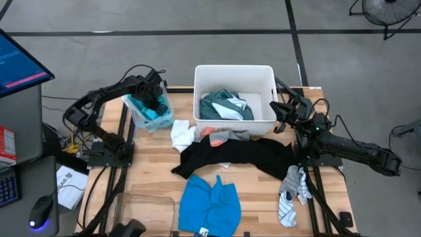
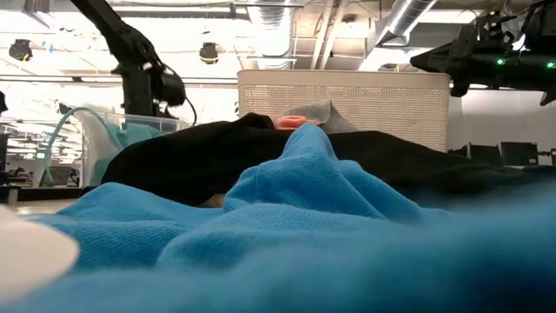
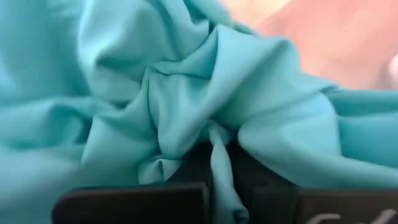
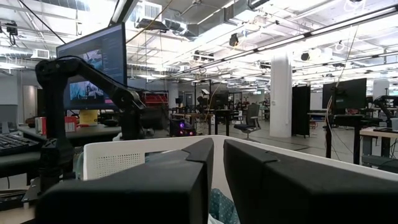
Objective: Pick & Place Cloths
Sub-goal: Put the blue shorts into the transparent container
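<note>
My left gripper [image 1: 156, 100] reaches down into a clear bin [image 1: 150, 112] at the table's far left and is shut on a turquoise cloth [image 3: 186, 93] that fills the left wrist view. My right gripper [image 1: 280, 116] hovers shut beside the right wall of the white tub [image 1: 266, 78], holding nothing. A teal-green garment [image 1: 223, 105] lies in the tub. On the table lie the black garment [image 1: 243, 157], a bright blue one [image 1: 209, 203], a white one [image 1: 182, 136] and striped and grey socks [image 1: 291, 191]. My left gripper [image 3: 217, 196] pinches a bunched fold of the turquoise cloth [image 3: 219, 163] between its two fingers, coming from above into the bin. Wrinkles run from all sides toward the pinch. The rest of the cloth lies heaped in the bin.
A grey and orange item [image 1: 223, 135] lies against the tub's near wall. A second clear bin [image 1: 148, 210] sits at the table's near left. The blue garment [image 2: 304, 217] blocks most of the low view. A monitor [image 1: 20, 62] and keyboard stand left of the table.
</note>
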`<state>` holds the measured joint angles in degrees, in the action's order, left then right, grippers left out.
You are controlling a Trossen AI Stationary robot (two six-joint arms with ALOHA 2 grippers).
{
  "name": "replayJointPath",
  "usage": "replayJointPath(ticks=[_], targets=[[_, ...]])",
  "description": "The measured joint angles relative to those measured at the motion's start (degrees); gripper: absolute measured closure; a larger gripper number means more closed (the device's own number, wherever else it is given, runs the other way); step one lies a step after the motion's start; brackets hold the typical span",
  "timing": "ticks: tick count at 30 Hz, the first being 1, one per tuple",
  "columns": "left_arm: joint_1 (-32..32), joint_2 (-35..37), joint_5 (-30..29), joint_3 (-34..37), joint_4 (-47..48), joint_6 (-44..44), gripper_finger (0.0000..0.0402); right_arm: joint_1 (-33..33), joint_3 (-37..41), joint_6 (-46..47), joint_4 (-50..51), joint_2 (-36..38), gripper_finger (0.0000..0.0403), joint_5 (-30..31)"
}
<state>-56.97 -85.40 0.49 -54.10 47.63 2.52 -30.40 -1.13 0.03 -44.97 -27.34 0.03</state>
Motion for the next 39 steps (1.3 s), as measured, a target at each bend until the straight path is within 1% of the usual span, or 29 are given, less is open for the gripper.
replayJointPath(ticks=[2,5,11,14,16,19,21,23,25,28,29,32,35,39], targets=[[0.0,3.51,0.04,0.0,0.16,-0.04,0.038,-0.01,-0.01,-0.02,0.0,-0.02,0.0365,0.0],[0.0,8.68,0.71,0.0,0.18,0.15,0.0348,-0.01,-0.01,-0.01,0.0,-0.01,0.0365,0.0],[0.06,18.75,3.04,0.0,-0.2,-0.37,0.0262,-0.02,-0.01,-0.01,0.0,-0.02,0.0365,0.0],[0.71,23.35,3.58,-0.07,-0.58,-5.21,0.0218,0.0,-0.02,0.0,0.0,-0.02,0.0365,0.0],[1.02,26.24,3.6,-0.07,-0.54,-7.86,0.0198,0.0,-0.01,-0.01,0.0,-0.01,0.0365,0.0],[1.77,30.27,1.91,-0.09,-0.47,-13.93,0.0186,0.0,-0.02,-0.02,0.0,0.0,0.0365,0.0],[2.53,32.49,0.06,-0.1,-0.43,-17.06,0.0195,0.0,-0.01,-0.02,-0.02,0.0,0.0365,0.0],[3.32,34.07,-1.7,-0.15,0.05,-18.16,0.0222,0.0,-0.01,0.0,-0.01,-0.01,0.0365,0.0],[3.98,34.52,-3.63,-0.57,1.66,-18.24,0.0268,0.0,0.0,-0.02,0.0,0.0,0.0365,0.0],[4.28,33.18,-6.19,-2.27,5.46,-19.94,0.0365,0.0,-0.02,0.0,0.0,-0.02,0.0365,0.0],[4.28,32.48,-6.77,-2.96,6.21,-20.73,0.0382,0.0,-0.02,0.0,0.0,-0.02,0.0365,0.0],[4.81,29.58,-9.54,-6.08,7.56,-20.75,0.0396,-0.01,-0.02,-0.02,-0.01,-0.01,0.0365,0.0],[6.67,24.9,-13.72,-10.99,10.75,-20.55,0.0401,-0.01,-0.02,-0.02,0.0,-0.02,0.0365,0.0],[7.89,17.59,-19.38,-19.48,23.33,-20.51,0.0401,0.0,0.0,-0.01,-0.01,0.0,0.0365,0.0]])
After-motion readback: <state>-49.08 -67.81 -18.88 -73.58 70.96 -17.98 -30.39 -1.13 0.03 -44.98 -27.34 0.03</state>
